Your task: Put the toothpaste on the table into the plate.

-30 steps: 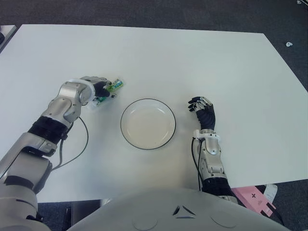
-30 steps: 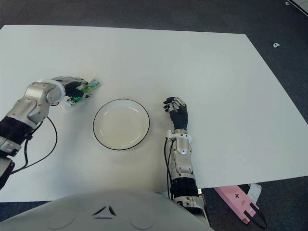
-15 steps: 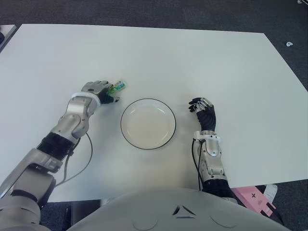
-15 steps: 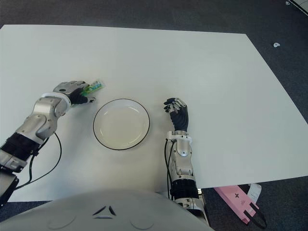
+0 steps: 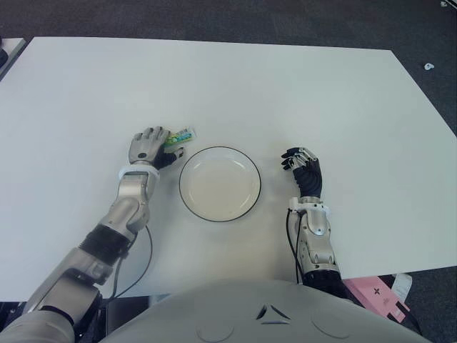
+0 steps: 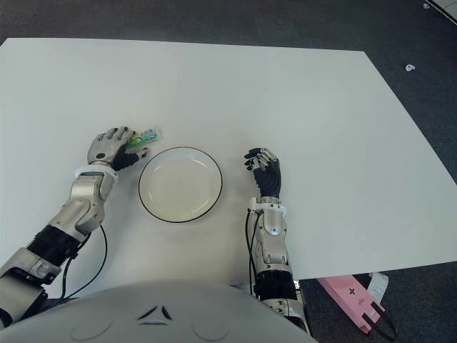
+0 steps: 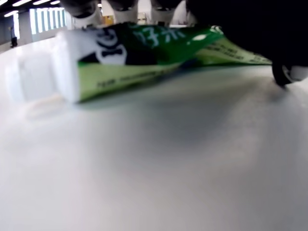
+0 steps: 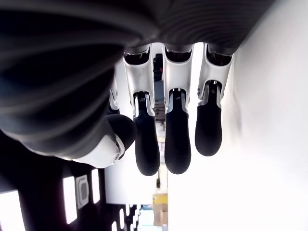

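The left hand lay palm-down over the cap end of the toothpaste, its fingers draped across the green tube, though whether they truly gripped it could not be told; the left wrist view showed the tube lying flat on the table beneath the hand. The flat tail end stuck out on the side of the hand facing the plate. The tube's long axis ran from under the palm outward toward the plate's far rim, stopping just short of it, so the toothpaste was not yet in the plate. The right hand showed on the plate's other side, well apart from the tube, fingers loosely curled and holding nothing. The left hand was plainly the nearer one for the carry, which looked like a short sideways move.
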Controlling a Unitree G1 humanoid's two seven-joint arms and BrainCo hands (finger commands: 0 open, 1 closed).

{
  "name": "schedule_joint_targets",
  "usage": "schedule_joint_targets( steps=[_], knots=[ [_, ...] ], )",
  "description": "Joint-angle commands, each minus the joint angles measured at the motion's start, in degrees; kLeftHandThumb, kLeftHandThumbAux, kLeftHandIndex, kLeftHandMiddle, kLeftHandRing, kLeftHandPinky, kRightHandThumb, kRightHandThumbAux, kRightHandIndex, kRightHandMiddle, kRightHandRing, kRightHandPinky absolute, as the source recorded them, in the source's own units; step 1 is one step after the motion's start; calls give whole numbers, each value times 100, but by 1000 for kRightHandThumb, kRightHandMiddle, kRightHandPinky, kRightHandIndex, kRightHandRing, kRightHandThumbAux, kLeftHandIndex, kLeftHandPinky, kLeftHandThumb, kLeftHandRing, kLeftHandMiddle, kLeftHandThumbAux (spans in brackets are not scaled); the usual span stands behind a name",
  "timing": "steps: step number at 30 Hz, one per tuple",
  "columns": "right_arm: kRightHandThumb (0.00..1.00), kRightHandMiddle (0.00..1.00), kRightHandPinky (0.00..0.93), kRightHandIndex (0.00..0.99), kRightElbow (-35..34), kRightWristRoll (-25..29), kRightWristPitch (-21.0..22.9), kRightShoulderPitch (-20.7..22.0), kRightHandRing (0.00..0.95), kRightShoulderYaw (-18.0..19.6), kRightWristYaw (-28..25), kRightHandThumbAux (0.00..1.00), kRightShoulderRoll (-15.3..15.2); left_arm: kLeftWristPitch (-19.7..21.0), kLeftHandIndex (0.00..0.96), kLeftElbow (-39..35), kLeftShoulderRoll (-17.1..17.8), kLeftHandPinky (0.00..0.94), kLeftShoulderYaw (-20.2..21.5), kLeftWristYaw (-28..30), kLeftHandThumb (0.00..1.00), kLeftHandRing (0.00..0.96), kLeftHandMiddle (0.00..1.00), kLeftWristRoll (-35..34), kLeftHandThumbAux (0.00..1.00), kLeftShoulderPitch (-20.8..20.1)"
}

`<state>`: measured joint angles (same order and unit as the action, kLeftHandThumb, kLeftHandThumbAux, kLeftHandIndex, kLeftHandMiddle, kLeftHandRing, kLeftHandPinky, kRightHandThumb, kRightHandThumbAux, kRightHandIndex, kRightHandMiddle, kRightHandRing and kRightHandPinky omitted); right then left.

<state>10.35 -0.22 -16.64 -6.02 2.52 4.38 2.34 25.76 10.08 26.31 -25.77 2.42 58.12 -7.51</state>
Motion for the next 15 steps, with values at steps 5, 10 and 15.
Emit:
schedule_joint_targets(
  steps=[5, 10, 15],
  knots=[
    [706, 525, 542, 429, 202, -37, 305, -174, 544, -7, 12, 730, -3, 348, 0, 717, -690, 0, -364, -157, 316, 0, 32, -207, 126, 895],
    [706, 528, 551, 429, 145, -7, 305, -213, 549, -4, -3, 730, 0, 337, 0, 1087, -858, 0, -312, -553, 344, 0, 39, -309, 146, 884],
    [706, 531, 553, 429, 133, 9, 302, -219, 552, -3, -9, 730, 8, 327, 0, 1116, -872, 8, -312, -707, 354, 4, 50, -310, 152, 888]
  ],
)
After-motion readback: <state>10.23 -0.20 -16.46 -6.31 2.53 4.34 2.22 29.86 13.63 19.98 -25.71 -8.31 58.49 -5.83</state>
